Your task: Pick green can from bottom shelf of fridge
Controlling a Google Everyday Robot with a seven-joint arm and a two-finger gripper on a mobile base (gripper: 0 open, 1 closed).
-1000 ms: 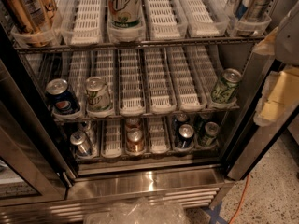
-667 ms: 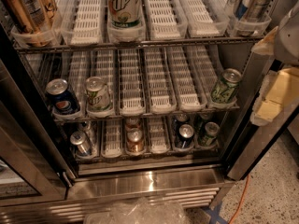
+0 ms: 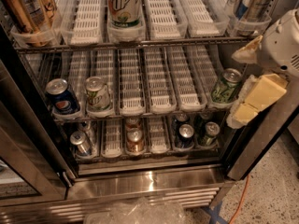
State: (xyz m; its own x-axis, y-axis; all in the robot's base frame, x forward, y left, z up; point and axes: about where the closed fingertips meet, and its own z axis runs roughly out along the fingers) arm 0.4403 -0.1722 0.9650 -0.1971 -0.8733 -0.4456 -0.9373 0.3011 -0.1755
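The fridge [image 3: 149, 181] stands open with three wire racks in view. The bottom shelf [image 3: 112, 141] is the darkest one, just above the steel sill. The green can [image 3: 209, 133], dark with a silver top, stands upright at the front of that shelf's right-hand lane, beside a dark blue can [image 3: 184, 136]. My gripper [image 3: 247, 94], cream and yellow under a white wrist, hangs at the right edge by the door frame. It is level with the middle rack, above and to the right of the green can, and holds nothing I can see.
The bottom shelf also holds a copper can [image 3: 135, 141] and a silver can [image 3: 80, 143]. The middle rack holds a blue cola can [image 3: 60, 97], a pale green-and-white can [image 3: 97, 94] and a green can [image 3: 225, 85] close to my gripper. An orange cable [image 3: 238, 197] lies on the floor.
My gripper has moved a little to the left, towards the fridge opening, and more of the white wrist shows. The cans have not moved.
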